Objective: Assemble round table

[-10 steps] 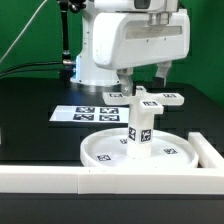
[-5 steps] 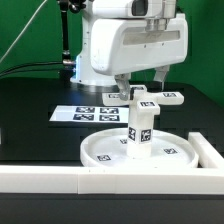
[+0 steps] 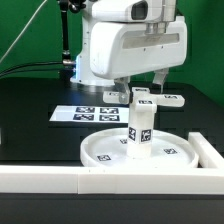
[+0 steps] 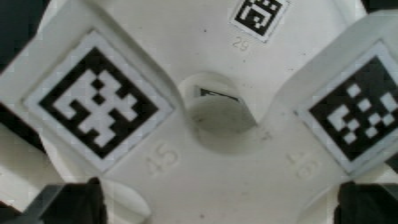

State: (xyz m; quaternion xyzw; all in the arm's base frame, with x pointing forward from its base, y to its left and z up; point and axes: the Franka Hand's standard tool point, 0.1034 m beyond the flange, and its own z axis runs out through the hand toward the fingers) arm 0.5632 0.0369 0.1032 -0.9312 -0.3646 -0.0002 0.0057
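The large round rimmed disc (image 3: 100,150) lies at the front of the table. The short post (image 3: 139,130) stands upright in its middle. The flat cross-shaped piece (image 3: 170,101) sits level on top of the post. My gripper (image 3: 140,92) comes down from above, one finger on each side of the cross-shaped piece, and is open. In the wrist view the cross-shaped piece (image 4: 214,130) fills the picture with its tags. My gripper (image 4: 217,205) straddles it, with dark fingers (image 4: 71,205) at both edges.
The marker board (image 3: 85,113) lies flat behind the disc. The long white border wall (image 3: 60,178) runs along the front and turns back at the exterior view's right (image 3: 210,150). The arm's white base (image 3: 95,65) stands behind.
My gripper has turned a little around the cross-shaped piece on top of the post. The disc and post stay where they were.
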